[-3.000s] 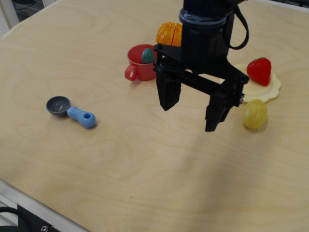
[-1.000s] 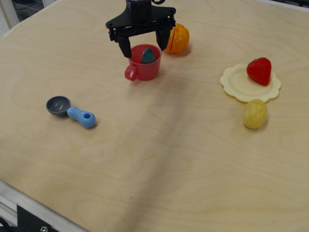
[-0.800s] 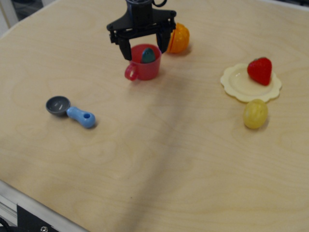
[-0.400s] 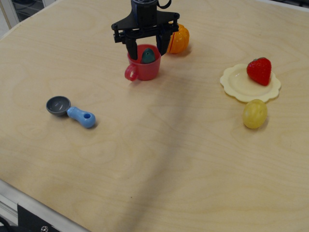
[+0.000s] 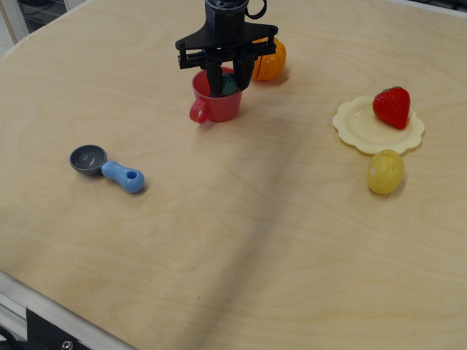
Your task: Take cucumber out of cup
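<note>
Red and upright, the cup [image 5: 216, 104] stands at the far side of our desk [image 5: 241, 240], its handle to the left. We see our hand [image 5: 228, 82] reaching down into its mouth, fingers drawn narrow around the teal cucumber [image 5: 230, 85], which sits inside the cup between them.

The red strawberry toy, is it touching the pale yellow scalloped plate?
Touching. The only view shows the red strawberry toy sitting on the pale yellow scalloped plate, with no gap between them.
</note>
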